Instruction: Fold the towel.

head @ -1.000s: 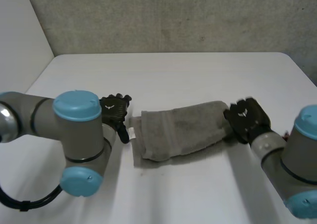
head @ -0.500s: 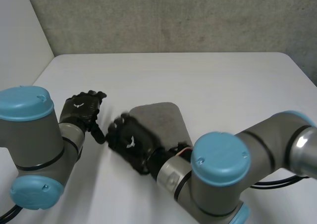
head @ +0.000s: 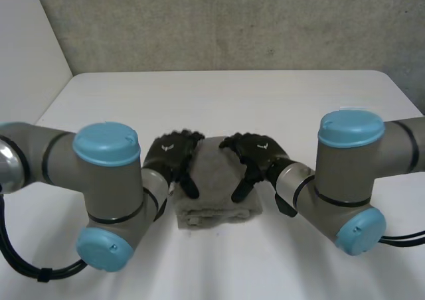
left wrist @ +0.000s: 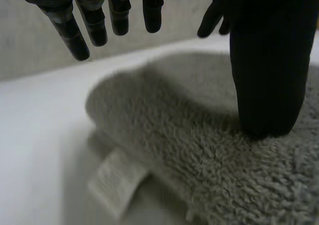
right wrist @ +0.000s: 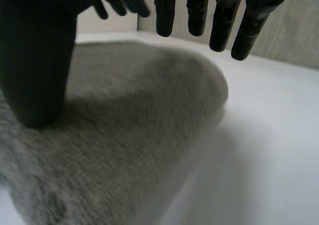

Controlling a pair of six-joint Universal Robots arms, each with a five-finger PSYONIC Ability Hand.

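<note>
While both hands rest on it, the towel (head: 216,180) lies as a small folded bundle mid-table (head: 219,94), a bit toward 6 o'clock in the head view. We put the left hand (head: 170,155) at the towel's 10 o'clock corner and the right hand (head: 257,152) at its 2 o'clock corner, so they are mirrored. Neither hand grips. In the left wrist view the fingers (left wrist: 75,31) are straight and spread above the cloth, and what is probably its thumb (left wrist: 266,85) presses down into the pile. The right wrist view matches, with straight fingers (right wrist: 224,26) clear of the towel and a thumb (right wrist: 35,70) planted on it. We judge the hands are placed this way to flatten the stacked layers and stop the fold from springing open. A white label (left wrist: 117,182) sticks out from the folded edge beside the left hand, with layers showing there. The folding looks nearly done to us. Lifting off straight up should keep the top layer from dragging.
</note>
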